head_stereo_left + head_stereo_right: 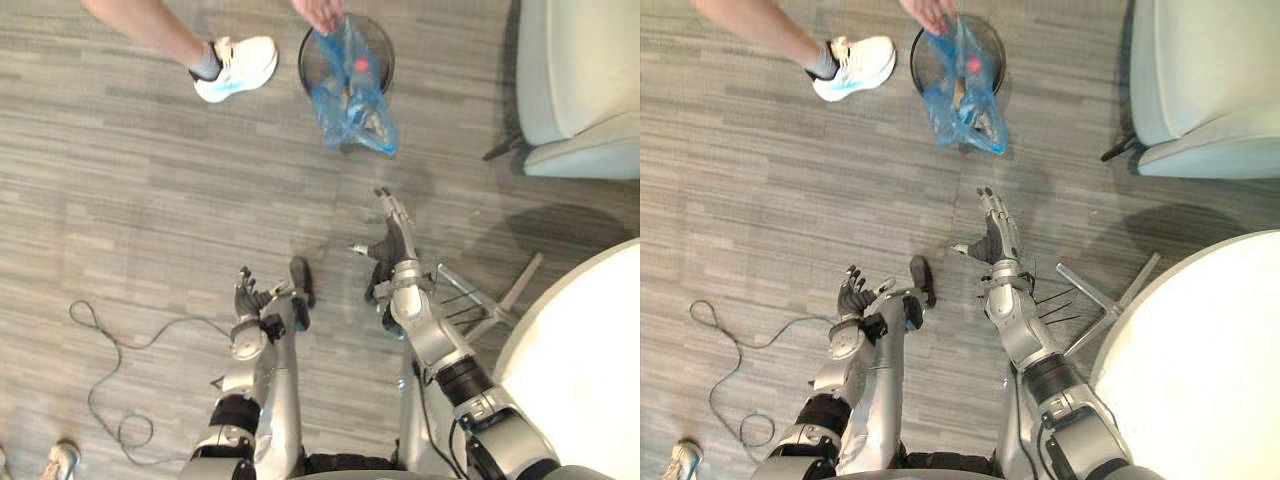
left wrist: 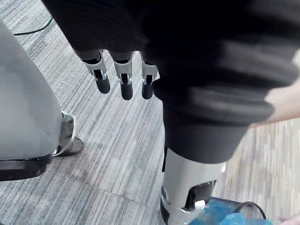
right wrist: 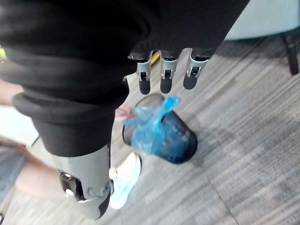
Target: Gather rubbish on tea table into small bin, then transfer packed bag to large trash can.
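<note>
Two robot hands logged, both empty. Found right hand (image 1: 392, 240) held out ahead of the body, fingers (image 3: 166, 77) straight and close together, thumb out to the side, nothing between them; fingertips directed toward the bin, well apart from it. Found left hand (image 1: 250, 298) lower and nearer the body, fingers (image 2: 123, 83) relaxed and slightly bent, clasping nothing, over bare floor.

Located blue translucent plastic bag (image 1: 352, 100) well ahead of right hand, gathered at its top and pinched by a person's hand (image 1: 322, 12). Hanging across the mouth and near rim of small round black bin (image 1: 391, 60); cannot tell whether bag bottom sits inside or outside that bin. Reddish item and other scraps seen through the plastic. Untouched by either robot hand.

Noted person's leg with white trainer (image 1: 238, 68) planted just beside the bin, on robot's left of it. Noted round white table (image 1: 590, 370) at robot's right, near the right arm, and pale upholstered armchair (image 1: 575, 70) beyond it, apart from the bin. Recorded grey striped floor (image 1: 120, 200) throughout.
</note>
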